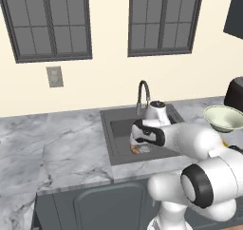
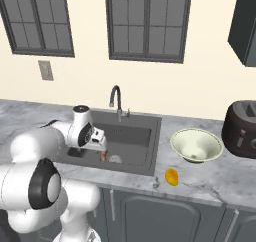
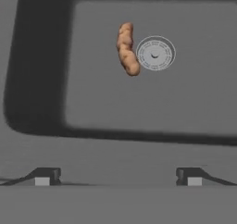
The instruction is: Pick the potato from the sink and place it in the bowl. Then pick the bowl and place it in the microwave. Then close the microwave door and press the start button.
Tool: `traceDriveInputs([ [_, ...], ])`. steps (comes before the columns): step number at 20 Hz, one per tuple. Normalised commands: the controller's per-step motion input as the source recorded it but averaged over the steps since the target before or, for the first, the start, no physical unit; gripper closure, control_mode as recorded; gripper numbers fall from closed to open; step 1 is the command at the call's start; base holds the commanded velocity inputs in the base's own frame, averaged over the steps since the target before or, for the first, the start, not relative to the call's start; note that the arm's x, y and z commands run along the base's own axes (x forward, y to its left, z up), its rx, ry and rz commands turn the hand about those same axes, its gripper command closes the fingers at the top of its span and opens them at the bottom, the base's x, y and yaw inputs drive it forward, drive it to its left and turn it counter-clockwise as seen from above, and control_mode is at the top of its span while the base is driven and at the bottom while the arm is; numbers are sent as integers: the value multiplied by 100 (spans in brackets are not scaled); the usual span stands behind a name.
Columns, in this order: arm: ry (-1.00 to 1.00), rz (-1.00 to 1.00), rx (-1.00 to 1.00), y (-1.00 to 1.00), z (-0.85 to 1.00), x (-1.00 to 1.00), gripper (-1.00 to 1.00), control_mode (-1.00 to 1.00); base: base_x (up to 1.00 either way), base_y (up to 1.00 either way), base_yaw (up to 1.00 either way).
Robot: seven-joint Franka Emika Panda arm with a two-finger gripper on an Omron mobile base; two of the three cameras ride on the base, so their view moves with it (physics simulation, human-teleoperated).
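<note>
Potato (image 3: 126, 49) beside sink (image 3: 194, 102) drain | tool (image 3: 118, 177) apparently open

The light was flat and even across my kitchen, with no glare. The sink (image 3: 139, 102) basin showed a soft dark shade along its walls. My hand camera's picture looked slightly soft; the base views were sharp, undistorted.
</note>
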Motion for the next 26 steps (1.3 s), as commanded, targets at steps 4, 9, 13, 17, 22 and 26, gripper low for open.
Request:
traceDriveInputs([
  [4, 3, 0, 0, 2, -62, 50, -100, -100, 0, 0, 0],
  [9, 7, 0, 0, 0, -54, 52, -100, -100, 0, 0, 0],
  [13, 6, 0, 0, 1, -46, 47, -100, -100, 0, 0, 0],
  [17, 2, 0, 0, 0, -46, 43, -100, -100, 0, 0, 0],
  [22, 0, 0, 0, 0, -35, 38, -100, -100, 0, 0, 0],
  [26, -1, 0, 0, 0, -41, 26, -100, -100, 0, 0, 0],
])
